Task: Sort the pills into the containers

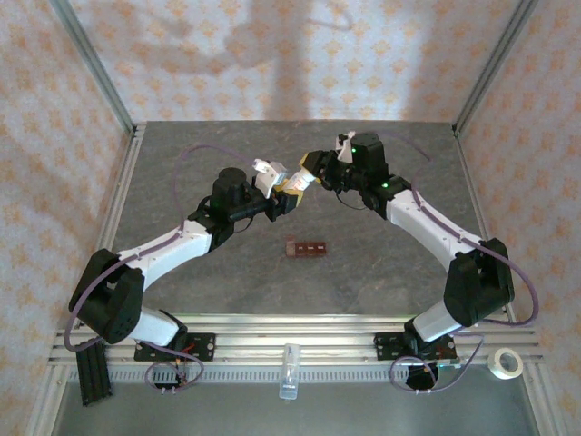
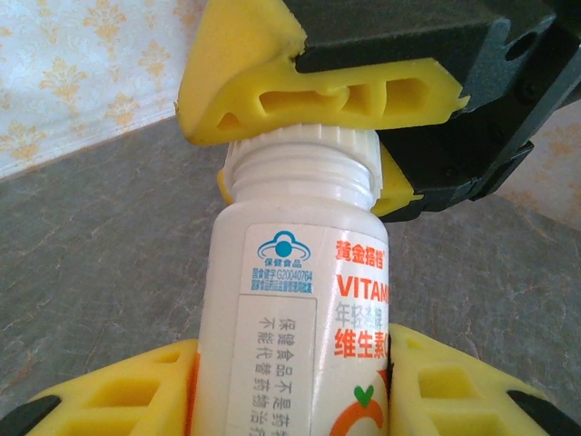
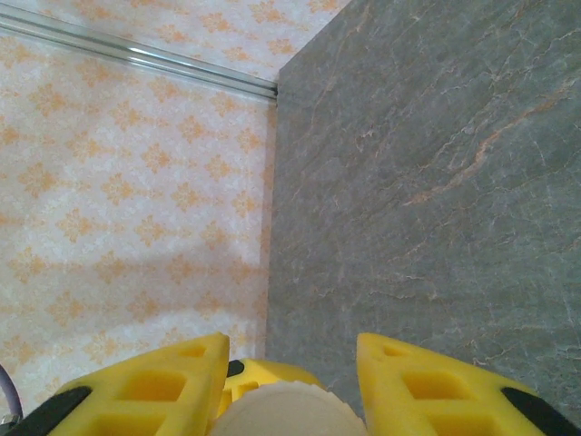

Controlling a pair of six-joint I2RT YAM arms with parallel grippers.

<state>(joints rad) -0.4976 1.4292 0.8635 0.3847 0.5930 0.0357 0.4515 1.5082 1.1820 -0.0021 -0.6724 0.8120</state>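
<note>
My left gripper [image 2: 290, 400] pinches the pill bottle [image 2: 300, 300] mid-label: rigid, slick, light plastic. At its 12 o'clock end my right gripper [image 3: 290, 368] clamps the cap [image 3: 286, 409]. Containers [image 1: 306, 247] sit on the table [image 1: 182, 154], 6 o'clock of the bottle, well apart. Pills hidden behind opaque walls.

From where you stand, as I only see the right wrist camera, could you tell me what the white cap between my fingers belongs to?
Observer: The cap tops a white vitamin bottle, which the left gripper grips around its body.
Operator: Thank you; and where are the containers, please?
Observer: The dark reddish-brown containers lie on the table, near its middle, apart from the bottle.
</note>
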